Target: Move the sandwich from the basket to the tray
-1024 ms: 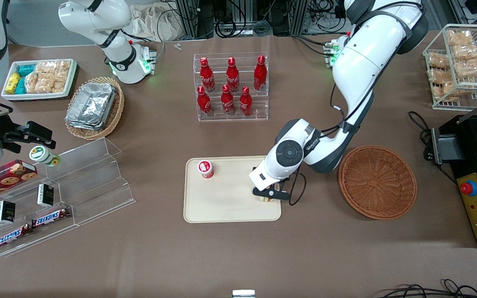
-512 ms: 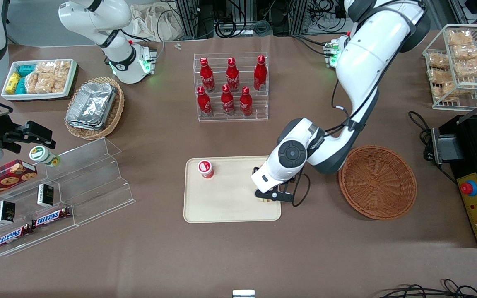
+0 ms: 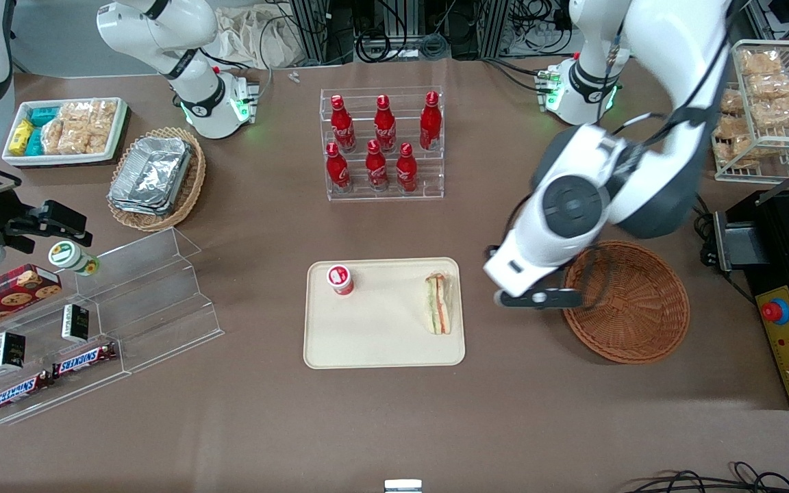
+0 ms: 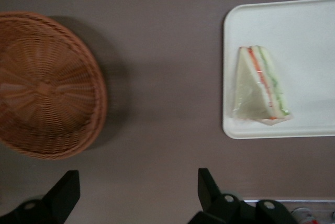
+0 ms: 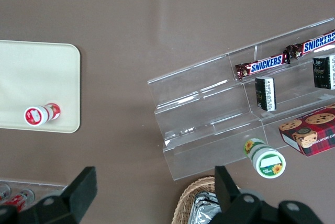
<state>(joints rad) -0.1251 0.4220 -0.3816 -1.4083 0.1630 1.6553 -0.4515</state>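
Your left gripper (image 3: pixel 538 298): jaws spread wide, holding nothing, raised above the brown surface (image 3: pixel 394 424) between tray and basket. Triangular clear-wrapped sandwich (image 3: pixel 437 303) with white bread, green and orange-red filling: lying on the flat beige rectangular tray (image 3: pixel 381 342), near its edge toward the working arm. Small red-and-white cup (image 3: pixel 340 279): same tray, well apart. Round reddish-brown wicker basket (image 3: pixel 631 308): beside the gripper.

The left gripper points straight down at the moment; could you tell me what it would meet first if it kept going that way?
Most likely bare table. The open gripper hangs above the strip between the basket and the tray, clear of the sandwich, though its height is hard to judge.
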